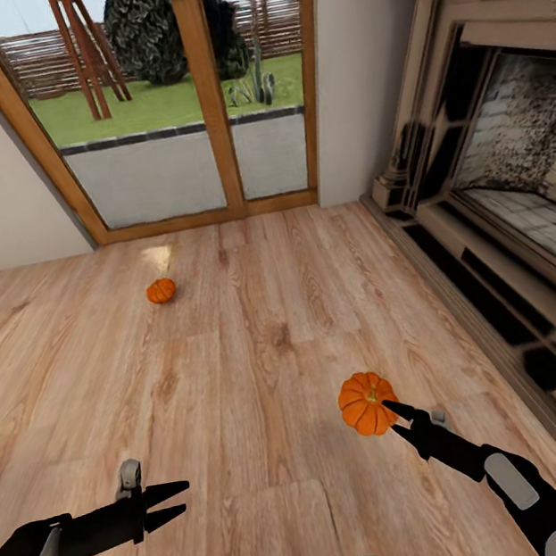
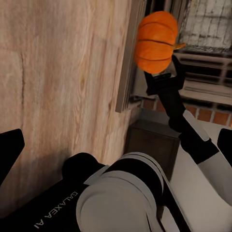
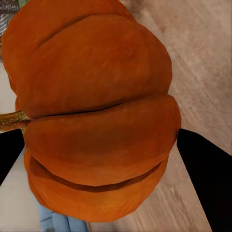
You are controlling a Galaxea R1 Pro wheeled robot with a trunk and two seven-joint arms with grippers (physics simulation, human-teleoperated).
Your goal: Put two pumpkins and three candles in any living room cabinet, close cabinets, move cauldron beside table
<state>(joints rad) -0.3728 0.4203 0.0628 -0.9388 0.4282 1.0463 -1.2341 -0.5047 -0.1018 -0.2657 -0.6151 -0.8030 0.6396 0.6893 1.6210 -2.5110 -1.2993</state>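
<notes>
1. Orange against pale planks, from the head view: the right gripper (image 1: pixel 389 410) pinches one pumpkin (image 1: pixel 366 403) and holds it above the wooden floor (image 1: pixel 262 344), near the grey fireplace surround (image 1: pixel 498 187). The second pumpkin (image 1: pixel 161 290) sits on the floor well ahead, toward the glass doors (image 1: pixel 185 103). The left gripper (image 1: pixel 175 503) hangs low with its fingers spread and nothing between them.

2. From the left wrist view, the held pumpkin (image 2: pixel 155 42) sits at the tip of the right gripper (image 2: pixel 162 79), its stem pointing sideways and the fingers clasping its lower half. The left gripper's own fingertips (image 2: pixel 10 150) stand wide apart at the picture's edges.

3. From the right wrist view, the pumpkin (image 3: pixel 94 111) sits squarely between the two dark fingers (image 3: pixel 205 179), stem (image 3: pixel 12 120) out to one side.

4. My judgement: the step in hand is carrying this pumpkin to a cabinet drawer. The grip looks centred, so it should be kept firm and the load level while the robot turns, and the pumpkin should be lowered well inside the drawer before release.
</notes>
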